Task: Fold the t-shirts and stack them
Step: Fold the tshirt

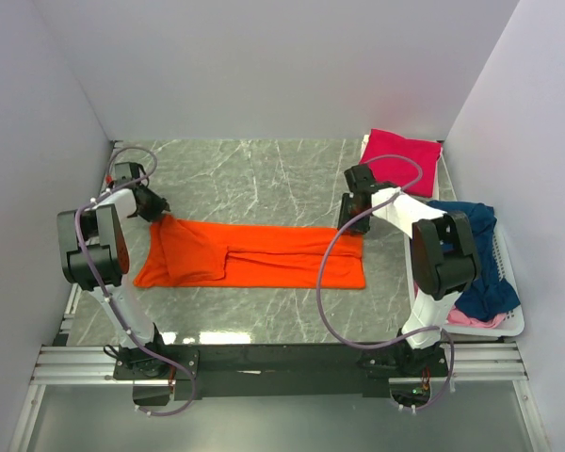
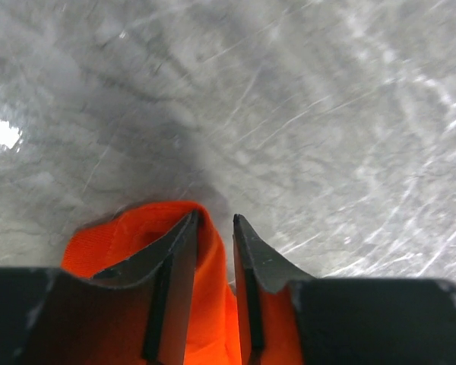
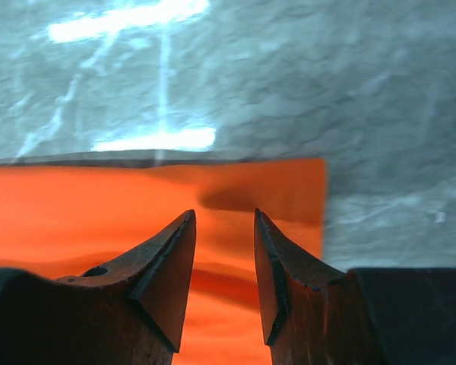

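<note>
The orange t-shirt [image 1: 264, 256] lay spread across the middle of the grey marbled table [image 1: 254, 179] as a long band running left to right, already folded lengthwise, with a doubled panel and a sleeve showing toward its left end. The left gripper [image 1: 158, 212] sat at the shirt's far left corner. In the left wrist view its jaws were drawn close together with a raised fold of orange cloth still loose between them, and the cloth also bunched up around the outside of one finger. The right gripper [image 1: 352, 222] stood at the far right corner of the same shirt. In the right wrist view its jaws were parted and held nothing, with flat orange cloth showing in the gap and the shirt's straight far edge and right corner just beyond the tips. A magenta t-shirt [image 1: 402, 160] lay folded into a neat rectangle at the far right corner of the table, well apart from the orange one. A white basket [image 1: 513, 325] sat along the right edge beside the right arm, with a crumpled navy t-shirt [image 1: 480, 247] heaped in it and a pale pink t-shirt [image 1: 473, 318] peeking out beneath at its near end.
</note>
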